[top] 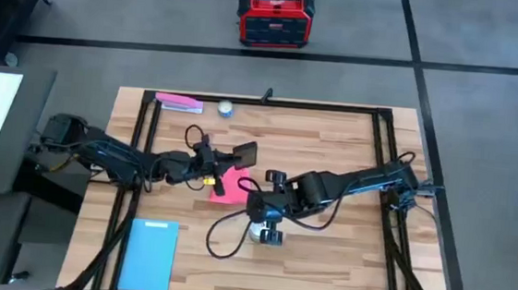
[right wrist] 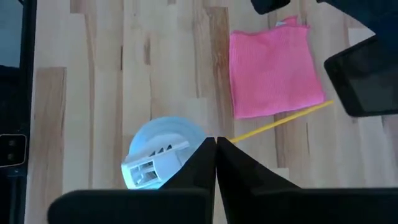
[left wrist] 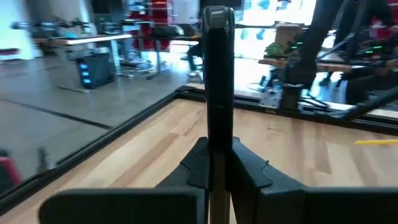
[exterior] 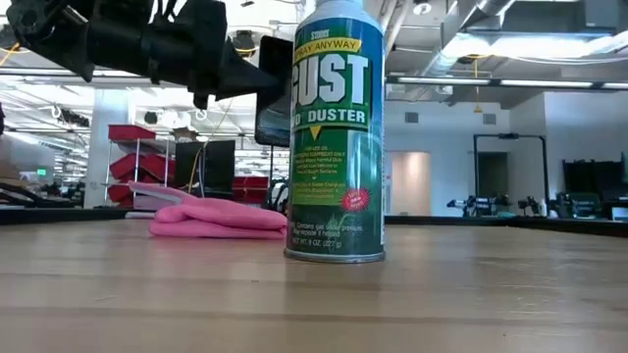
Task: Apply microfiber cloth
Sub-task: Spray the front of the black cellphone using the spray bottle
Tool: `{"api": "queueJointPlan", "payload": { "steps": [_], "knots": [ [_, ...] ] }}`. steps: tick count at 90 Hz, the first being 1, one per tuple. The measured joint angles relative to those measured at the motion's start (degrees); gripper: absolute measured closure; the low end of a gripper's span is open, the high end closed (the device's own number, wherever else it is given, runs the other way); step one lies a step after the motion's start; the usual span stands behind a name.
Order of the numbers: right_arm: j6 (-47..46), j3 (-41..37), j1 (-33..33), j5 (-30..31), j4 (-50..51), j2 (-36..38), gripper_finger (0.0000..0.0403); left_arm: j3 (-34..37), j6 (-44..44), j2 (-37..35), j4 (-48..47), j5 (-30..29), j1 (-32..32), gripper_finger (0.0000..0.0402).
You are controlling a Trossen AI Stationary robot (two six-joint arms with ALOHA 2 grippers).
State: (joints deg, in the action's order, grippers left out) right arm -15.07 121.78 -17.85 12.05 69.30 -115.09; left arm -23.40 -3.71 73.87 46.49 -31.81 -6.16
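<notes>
Wooden table, flat pink microfiber cloth

Pink microfiber cloth, green duster can

You can't see the duster can's cap, cut off at the low view's top, and the can hides the microfiber cloth's right end.

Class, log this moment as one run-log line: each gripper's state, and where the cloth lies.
left gripper: shut on black phone, raised | right gripper: shut, above duster can | microfiber cloth: flat on table, ungripped
</notes>
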Motion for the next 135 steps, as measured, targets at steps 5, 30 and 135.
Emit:
{"api": "queueJointPlan", "payload": {
  "steps": [5, 30, 135],
  "knots": [
    [0.07, 0.00, 0.00, 0.00, 0.00, 0.00, 0.0403, 0.00, -0.44, 0.00, -0.01, -0.25, -0.69, 0.0391],
    [0.11, 0.00, 0.00, 0.02, 0.42, -0.36, 0.0403, -2.89, -3.74, 0.00, -8.49, -0.31, -3.79, 0.0391],
    [0.17, -1.14, 0.48, -0.04, 0.54, -0.48, 0.0403, -3.10, -3.45, -0.07, -8.86, -6.41, -5.50, 0.0391]
  ]
}}
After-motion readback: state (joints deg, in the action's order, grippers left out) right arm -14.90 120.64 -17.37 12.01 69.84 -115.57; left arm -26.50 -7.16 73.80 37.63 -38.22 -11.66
